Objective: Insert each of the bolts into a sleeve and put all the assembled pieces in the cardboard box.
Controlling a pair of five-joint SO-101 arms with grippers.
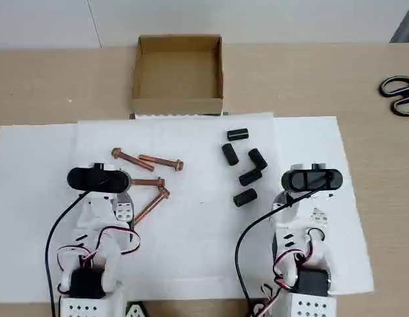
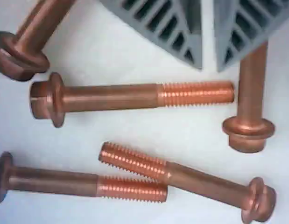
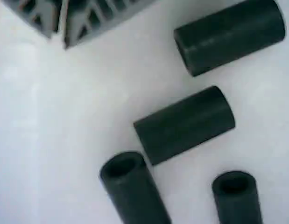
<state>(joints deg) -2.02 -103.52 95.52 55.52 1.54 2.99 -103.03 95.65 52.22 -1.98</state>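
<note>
- The cardboard box (image 1: 177, 104) sits at the far side of the table (image 1: 45, 79), just past the far edge of the white paper (image 1: 191, 251). It's open on top and you can see its bare brown floor.
- The bolts (image 1: 133, 160) are all loose on the left half of the paper, copper coloured and lying flat. From above, two of them cross near their ends, and one (image 1: 151, 206) lies at a slant closer to the arms.
- The left wrist view shows five bolts scattered at different angles, none touching a sleeve. One (image 2: 130, 95) lies just off the fingertips, and another (image 2: 251, 102) runs alongside one finger.
- The left gripper (image 2: 208, 65) hangs right over the bolt pile with its grey fingers (image 2: 172, 28) pinched nearly together. Just a sliver of paper shows between them, and it's holding nothing.
- The sleeves (image 1: 237, 134) are short black tubes, five of them in a loose cluster on the right half of the paper, well apart from the bolts. All of them lie on their sides.
- In the right wrist view, two sleeves (image 3: 184, 123) lie side by side but apart, and two more (image 3: 132, 186) point their open ends at the camera.
- The right gripper (image 3: 60, 39) sits near that cluster, off to the side of it. Its fingers are also closed up to a thin slit with nothing between them.
- A pair of scissors (image 1: 399, 96) lies on the bare table way off to the right, clear of the paper.
</note>
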